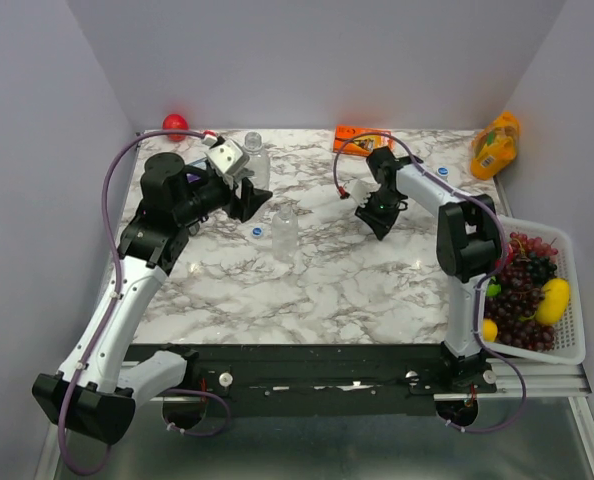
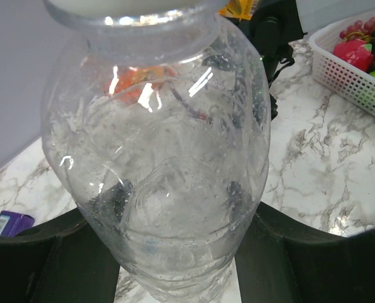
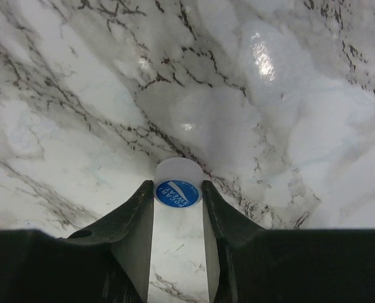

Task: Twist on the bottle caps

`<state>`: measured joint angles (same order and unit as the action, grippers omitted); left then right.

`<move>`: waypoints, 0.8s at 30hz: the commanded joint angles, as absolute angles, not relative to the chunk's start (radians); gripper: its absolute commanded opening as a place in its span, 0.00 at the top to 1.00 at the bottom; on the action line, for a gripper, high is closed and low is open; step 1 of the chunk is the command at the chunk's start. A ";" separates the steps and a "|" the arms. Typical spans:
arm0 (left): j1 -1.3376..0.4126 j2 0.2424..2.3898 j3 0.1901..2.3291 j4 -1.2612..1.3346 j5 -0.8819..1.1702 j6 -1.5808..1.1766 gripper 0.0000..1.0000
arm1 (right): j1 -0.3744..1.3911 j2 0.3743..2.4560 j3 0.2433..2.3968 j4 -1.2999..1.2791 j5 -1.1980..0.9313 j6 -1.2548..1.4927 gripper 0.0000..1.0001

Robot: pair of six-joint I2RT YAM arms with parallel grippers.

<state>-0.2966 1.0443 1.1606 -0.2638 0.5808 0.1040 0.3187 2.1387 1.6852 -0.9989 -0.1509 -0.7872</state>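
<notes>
A blue bottle cap (image 3: 178,192) lies flat on the marble worktop (image 1: 357,280), right of centre, pinched at its rim by the tips of the right end effector (image 3: 177,187), whose two fingers press on it from either side. Far left, the left end effector (image 1: 249,200) is clamped around the lower body of a clear bottle (image 2: 162,158) and holds it upright. That neck is not capped.

A second bottle (image 1: 285,232) stands free at mid-worktop, between the two arms, with a loose cap (image 1: 258,230) just beside it on the left. Another blue cap (image 1: 443,172) lies near the right arm, toward the far right. A basket (image 1: 567,345) of fruit sits at the right edge, well apart from the work.

The risks begin with the grip. The cap is low and held only at the fingertips, so it could squirt out or tip on edge as it leaves the marble. A tilted cap would likely meet the neck askew and cross-thread or skate off.

The free-standing bottle lies roughly on the line from cap to held bottle, and a low carry could knock it over and scatter the loose cap. The held bottle is thin, slick plastic. Under twisting it may spin within the left fingers, or buckle if they squeeze harder, leaving the cap only half seated.
</notes>
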 commanded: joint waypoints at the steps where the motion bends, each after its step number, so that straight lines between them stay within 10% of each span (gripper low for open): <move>1: -0.383 1.060 1.170 -0.299 0.673 0.181 1.00 | 0.318 1.933 1.637 -1.018 -0.213 -0.790 0.70; 14: -0.842 1.187 1.017 -0.278 0.516 0.514 1.00 | 0.330 1.151 1.491 -1.244 -0.738 -0.908 0.69; 24: -0.908 1.293 0.946 -0.092 0.414 0.503 1.00 | 0.578 1.081 1.512 -1.302 -0.631 -1.021 0.68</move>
<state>-0.8822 1.2770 0.9352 -0.2062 0.4732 0.4732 0.5102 1.0546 1.4963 -1.2594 -0.6525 -0.9539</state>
